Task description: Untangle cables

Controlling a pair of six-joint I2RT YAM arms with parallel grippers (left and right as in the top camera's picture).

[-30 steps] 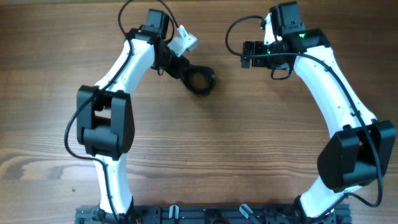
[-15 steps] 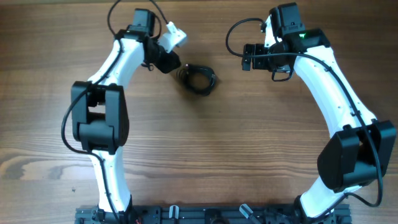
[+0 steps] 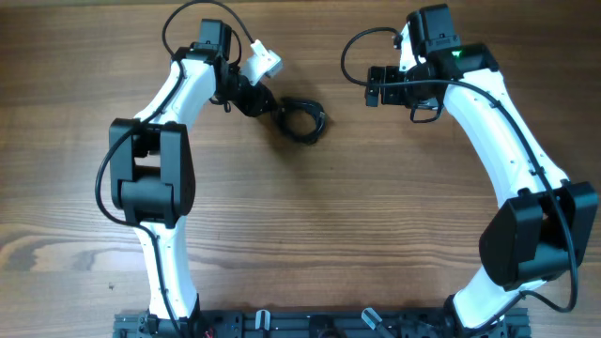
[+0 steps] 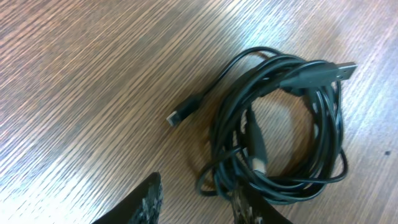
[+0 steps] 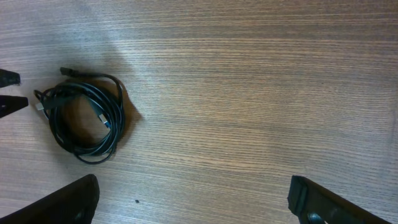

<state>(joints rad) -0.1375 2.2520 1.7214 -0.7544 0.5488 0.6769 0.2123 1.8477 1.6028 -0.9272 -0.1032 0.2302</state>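
Observation:
The cables [image 3: 302, 119] lie as one small black coil on the wood, with a USB plug [image 4: 314, 73] sticking out at the top and a small plug [image 4: 184, 113] pointing left. My left gripper [image 3: 266, 103] sits just left of the coil. Its jaws are partly open [image 4: 198, 194] by the coil's edge. The right fingertip [image 4: 244, 205] is just short of the coil's near edge, and nothing is gripped. My right gripper [image 3: 373, 84] hovers to the right of the coil, wide open [image 5: 193, 186] and empty. The coil [image 5: 119, 121] lies far to its left.
The left arm's white camera mount [image 3: 264, 60] sticks out above the coil. Thick black arm wires loop near both wrists [image 3: 349, 56]. The arms' base rail [image 3: 310, 324] runs along the table's front edge.
My left gripper has moved a little down and to the left, beside the coil. The coil has barely shifted. The right arm has stayed still.

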